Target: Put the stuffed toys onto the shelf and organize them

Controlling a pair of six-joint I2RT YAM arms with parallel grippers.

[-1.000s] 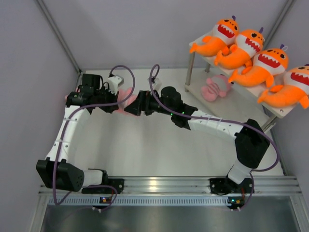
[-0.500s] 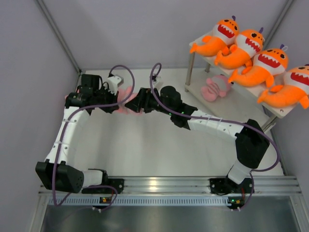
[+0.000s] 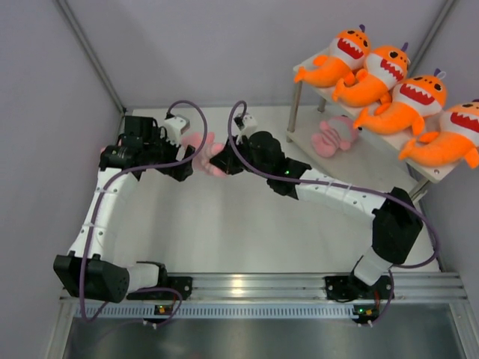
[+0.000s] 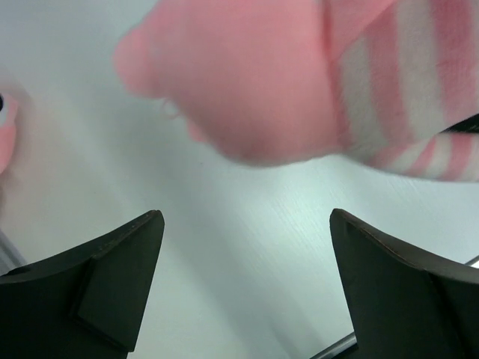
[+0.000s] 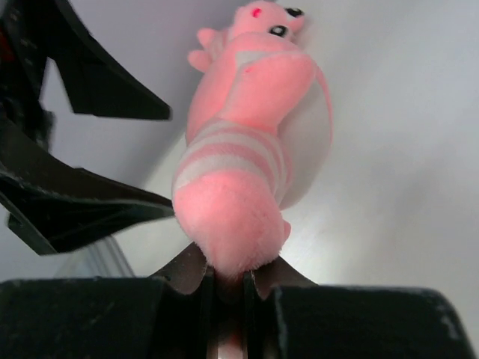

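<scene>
The right tool (image 5: pixel 228 280) is pinched narrow on one end of a pink plush (image 5: pixel 251 149), and the striped body juts away from it with the face at the far end. From above, this tool (image 3: pixel 223 161) sits a little left of the middle of the bench (image 3: pixel 247 224), with the plush (image 3: pixel 203 153) sticking out to its left. The toy does not touch the bench. The left tool (image 4: pixel 247 284) stands wide with nothing in it. Its two dark fingers (image 4: pixel 112 284) are spread well apart, and the plush (image 4: pixel 254 82) is blurred and close ahead of the gap rather than between them. Seen from above, the left tool (image 3: pixel 183 166) is just beside the plush on the side opposite the right tool, so the toy lies between the two. Well apart from all this, at the far right, stands the shelf (image 3: pixel 294 112). Four orange sharks (image 3: pixel 374 78) lie in a row along its top board, touching side by side with their red mouths up. A second pink plush (image 3: pixel 333 136) lies under that board on the lower tier — near its left end.
</scene>
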